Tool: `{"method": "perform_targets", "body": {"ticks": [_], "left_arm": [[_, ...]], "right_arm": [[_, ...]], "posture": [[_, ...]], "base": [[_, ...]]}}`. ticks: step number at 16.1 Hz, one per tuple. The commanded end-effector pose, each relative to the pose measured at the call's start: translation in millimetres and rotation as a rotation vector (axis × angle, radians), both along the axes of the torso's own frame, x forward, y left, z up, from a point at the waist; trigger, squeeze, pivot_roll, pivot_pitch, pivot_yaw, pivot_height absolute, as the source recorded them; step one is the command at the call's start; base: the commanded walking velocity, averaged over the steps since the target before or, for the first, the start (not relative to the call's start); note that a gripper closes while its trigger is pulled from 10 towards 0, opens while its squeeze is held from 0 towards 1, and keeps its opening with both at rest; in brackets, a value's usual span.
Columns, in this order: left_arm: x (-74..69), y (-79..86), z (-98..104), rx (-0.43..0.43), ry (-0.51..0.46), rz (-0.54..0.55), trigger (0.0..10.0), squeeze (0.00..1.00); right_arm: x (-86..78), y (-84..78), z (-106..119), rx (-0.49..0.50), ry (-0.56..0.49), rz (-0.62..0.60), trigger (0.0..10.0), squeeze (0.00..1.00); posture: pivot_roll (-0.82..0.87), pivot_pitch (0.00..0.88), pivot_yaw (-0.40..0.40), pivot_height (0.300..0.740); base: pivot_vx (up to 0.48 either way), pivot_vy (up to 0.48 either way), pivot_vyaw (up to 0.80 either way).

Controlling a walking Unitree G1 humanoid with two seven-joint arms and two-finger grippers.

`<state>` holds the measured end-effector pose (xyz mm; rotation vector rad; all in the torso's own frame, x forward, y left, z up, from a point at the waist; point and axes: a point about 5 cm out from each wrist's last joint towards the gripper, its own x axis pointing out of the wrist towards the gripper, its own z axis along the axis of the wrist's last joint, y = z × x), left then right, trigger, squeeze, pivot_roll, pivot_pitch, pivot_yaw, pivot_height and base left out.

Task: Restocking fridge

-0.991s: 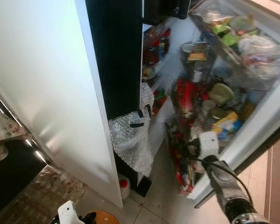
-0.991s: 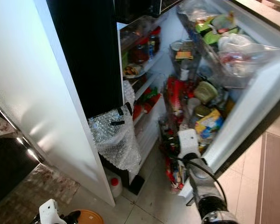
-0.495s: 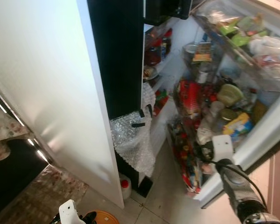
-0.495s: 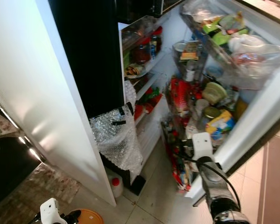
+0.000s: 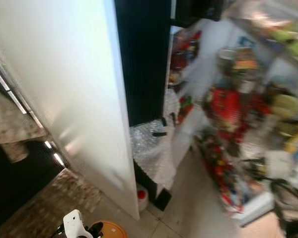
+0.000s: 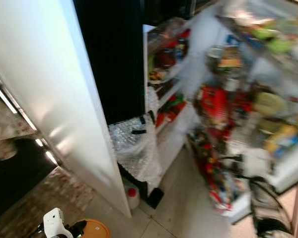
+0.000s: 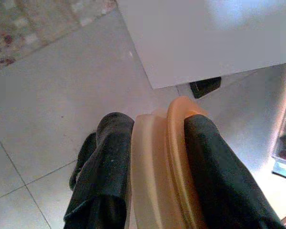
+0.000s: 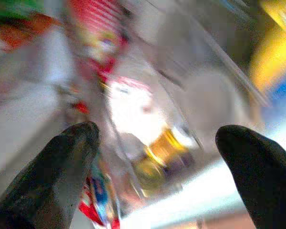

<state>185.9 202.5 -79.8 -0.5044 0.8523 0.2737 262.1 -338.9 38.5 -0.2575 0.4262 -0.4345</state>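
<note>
left gripper point(image 7: 155, 157) clamped on orange lid point(image 7: 169, 162), carried low; right gripper point(image 8: 157, 157) wide open, empty, facing door shelves point(image 5: 248, 148).

Your pale tiled floor point(image 5: 188, 208) carries a white jug with a red cap point(image 5: 142, 197) at the fridge's foot, at six o'clock from the bubble wrap point(image 5: 154, 153). At nine o'clock lies a patterned rug point(image 5: 44, 208).
</note>
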Motion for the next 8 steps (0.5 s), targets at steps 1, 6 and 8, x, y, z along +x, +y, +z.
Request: {"method": "perform_targets", "body": {"ticks": [1, 6, 8], "left_arm": [[-8.8, -0.8, -5, 0.007, 0.037, -0.014, 10.0, 0.0], [-8.7, 0.8, -5, 0.044, 0.053, -0.048, 10.0, 0.0], [-9.2, 1.1, -5, 0.044, 0.064, -0.056, 10.0, 0.0]], "right_arm": [[-18.2, -9.8, -13, 0.03, 0.059, -0.082, 10.0, 0.0], [-46.8, 79.6, -86, 0.323, 0.339, 0.2, 10.0, 0.0], [-65.6, 113.9, -108, 0.452, 0.43, 0.225, 10.0, 0.0]], "posture": [[-0.02, 0.0, 0.015, 0.74], [-0.02, 0.0, 0.022, 0.74], [-0.03, 0.0, 0.026, 0.74]], "base": [[0.0, 0.0, 0.0], [0.0, 0.0, 0.0], [0.0, 0.0, 0.0]]}}
